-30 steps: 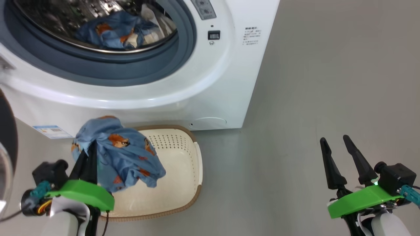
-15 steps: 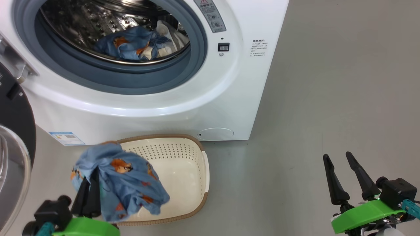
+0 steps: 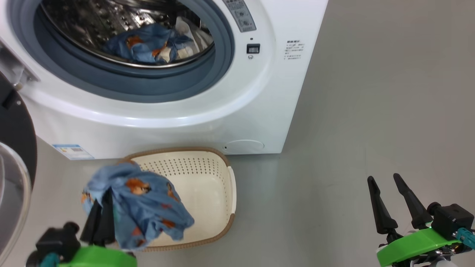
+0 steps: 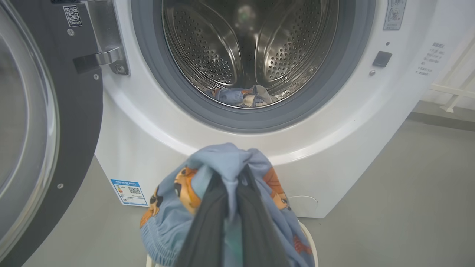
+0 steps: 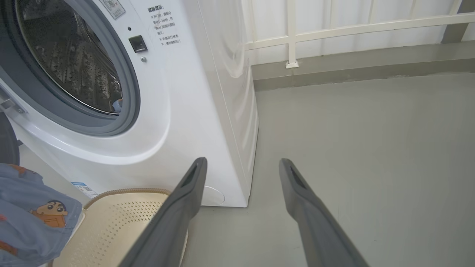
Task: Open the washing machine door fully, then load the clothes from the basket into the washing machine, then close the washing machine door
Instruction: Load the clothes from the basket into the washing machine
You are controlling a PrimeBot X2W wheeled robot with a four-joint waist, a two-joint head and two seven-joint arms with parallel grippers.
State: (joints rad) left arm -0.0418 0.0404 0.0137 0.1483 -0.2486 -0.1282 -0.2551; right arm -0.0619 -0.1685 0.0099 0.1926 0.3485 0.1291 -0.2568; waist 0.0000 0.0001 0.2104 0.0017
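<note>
My left gripper (image 3: 102, 202) is shut on a light-blue printed garment (image 3: 143, 204), lifted above the left part of the cream basket (image 3: 211, 200). In the left wrist view the cloth (image 4: 222, 174) bunches over my two closed fingers (image 4: 207, 222), facing the washing machine (image 4: 334, 129). More blue and white clothes (image 3: 148, 44) lie in the steel drum (image 4: 252, 48). The washing machine door (image 3: 16, 148) stands swung open at the far left. My right gripper (image 3: 384, 181) is open over bare floor at the lower right, fingers (image 5: 185, 200) apart with nothing between them.
The white washer front (image 3: 237, 111) rises just behind the basket, with a blue label sticker (image 3: 72, 151) low on its left. Grey floor (image 3: 371, 111) stretches to the right. A white railing and wall (image 5: 334, 29) stand beyond the machine in the right wrist view.
The head camera has tilted, shifting the whole picture. My left gripper stays shut on the garment above the basket; the right gripper stays open.
</note>
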